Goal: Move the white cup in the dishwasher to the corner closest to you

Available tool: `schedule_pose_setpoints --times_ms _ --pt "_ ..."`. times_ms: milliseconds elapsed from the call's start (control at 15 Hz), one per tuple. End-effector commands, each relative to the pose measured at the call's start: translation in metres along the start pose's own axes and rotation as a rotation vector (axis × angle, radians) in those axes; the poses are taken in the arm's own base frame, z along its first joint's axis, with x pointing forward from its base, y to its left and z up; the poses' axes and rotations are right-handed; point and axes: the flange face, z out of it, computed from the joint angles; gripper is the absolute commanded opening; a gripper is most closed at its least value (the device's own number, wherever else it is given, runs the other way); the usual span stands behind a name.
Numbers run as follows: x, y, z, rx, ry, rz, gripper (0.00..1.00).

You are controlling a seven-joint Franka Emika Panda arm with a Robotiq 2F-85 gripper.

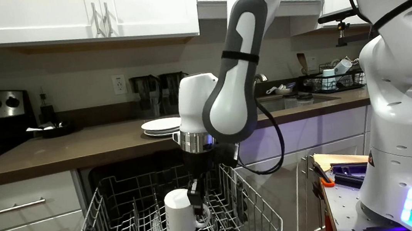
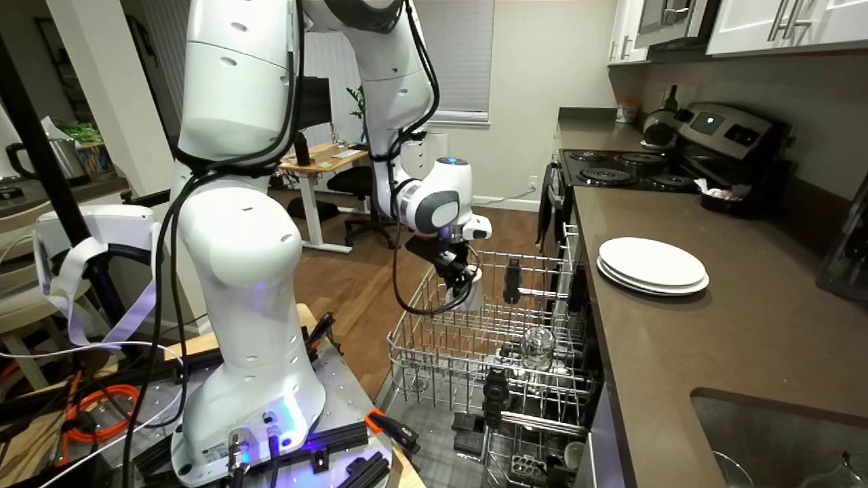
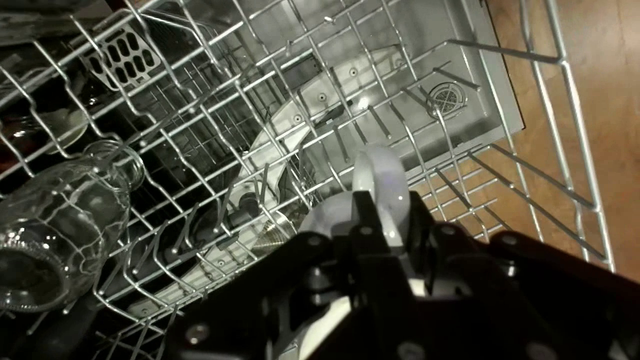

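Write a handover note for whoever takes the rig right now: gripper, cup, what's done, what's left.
Gripper: jaws appear closed on the handle of the white cup.
Cup: within the dishwasher rack, away from the corner nearest the robot base; whether it rests on the wires, I can't tell.
Done: cup gripped, by the look of it.
Left: bring it to that corner, if that is the one meant, set it down, release.
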Motion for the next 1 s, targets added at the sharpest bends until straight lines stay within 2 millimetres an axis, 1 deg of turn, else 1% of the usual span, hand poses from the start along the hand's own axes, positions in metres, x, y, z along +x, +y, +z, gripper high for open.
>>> schedule_pose_setpoints --times_ms 0,133,333,467,600,667,800,933 --pt "-0.027 -0.008 -0.009 0.017 0.053 0.054 0.1" --pt "-0.033 -0.012 -0.009 0.029 0.045 0.052 0.1" --pt "-0.034 -0.016 -0.014 0.051 0.014 0.041 0.1" --pt "-0.033 -0.015 -0.016 0.069 -0.024 0.044 0.1" --pt "-0.03 -0.005 -0.02 0.071 -0.067 0.086 0.1" --pt "-0.031 -0.013 -0.005 0.066 -0.059 0.076 0.18" --pt "-0.03 -0.007 -0.009 0.065 -0.072 0.093 0.17" --pt "-0.029 -0.006 -0.011 0.064 -0.072 0.094 0.17"
